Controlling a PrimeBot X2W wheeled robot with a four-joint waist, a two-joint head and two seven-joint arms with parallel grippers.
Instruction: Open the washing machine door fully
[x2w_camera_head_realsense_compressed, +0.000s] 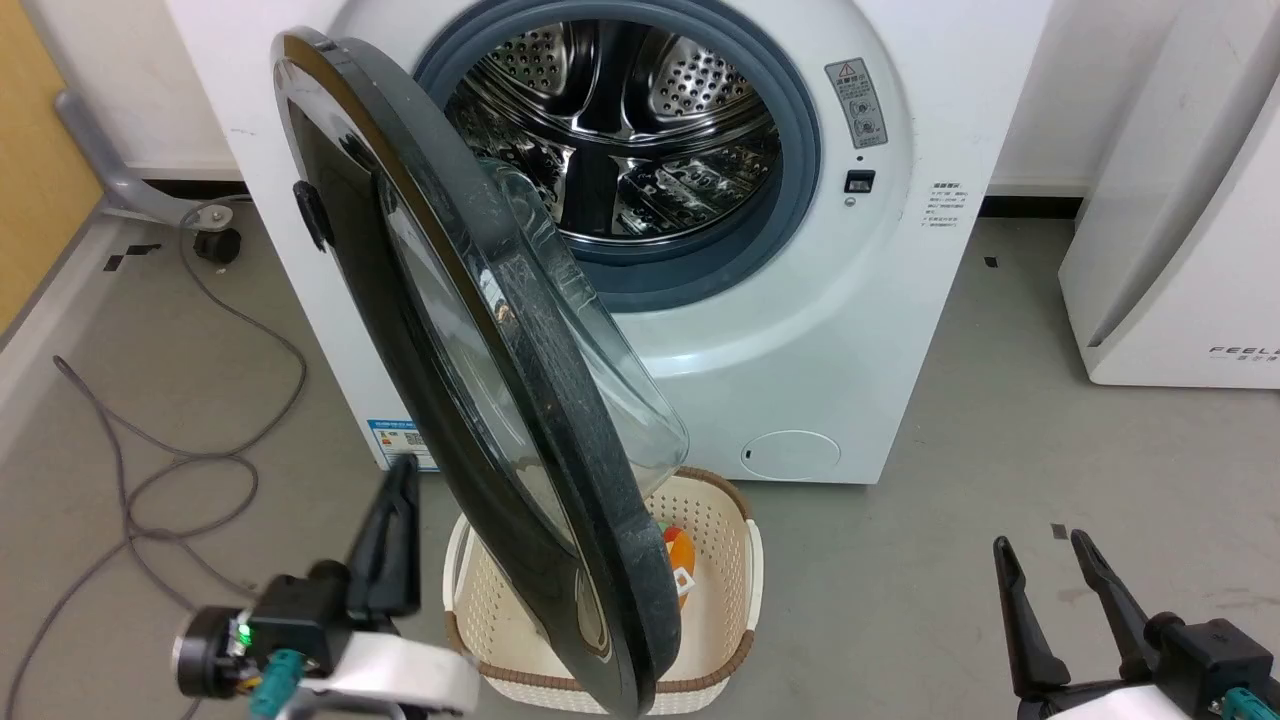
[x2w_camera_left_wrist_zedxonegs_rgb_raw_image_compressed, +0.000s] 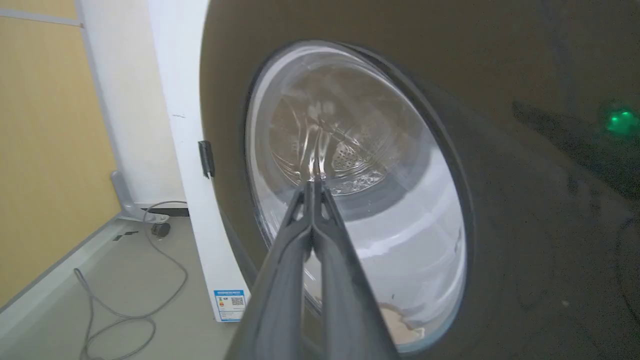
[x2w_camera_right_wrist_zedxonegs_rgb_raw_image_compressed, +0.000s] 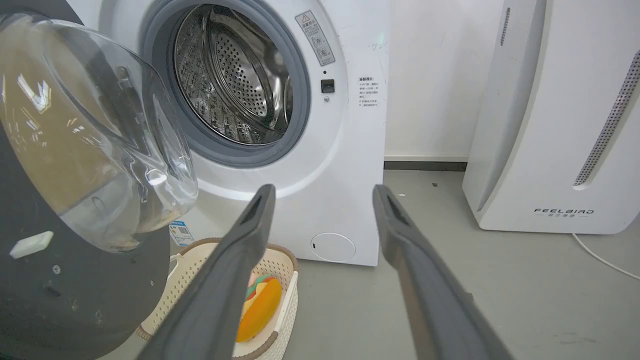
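So the washing machine door (x2w_camera_head_realsense_compressed: 560, 480) sticks out half open from the washing machine (x2w_camera_head_realsense_compressed: 800, 330). The left claw (x2w_camera_head_realsense_compressed: 403, 478) is pressed together just beside its outer face, and the right claw (x2w_camera_head_realsense_compressed: 1040, 545) is spread, well apart from it.

The washing machine door (x2w_camera_head_realsense_compressed: 560, 450) juts over the basket (x2w_camera_head_realsense_compressed: 752, 560), walling off the left; open floor (x2w_camera_head_realsense_compressed: 950, 450) lies right.

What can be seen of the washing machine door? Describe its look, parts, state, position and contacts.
The washing machine door is a large round disc, glossy black outside, matte black inside, with a bulging clear glass bowl. Its hinge sits at the head view's left; it stands partly open above a cream basket. The shut left gripper points at its outer face; contact is unclear.
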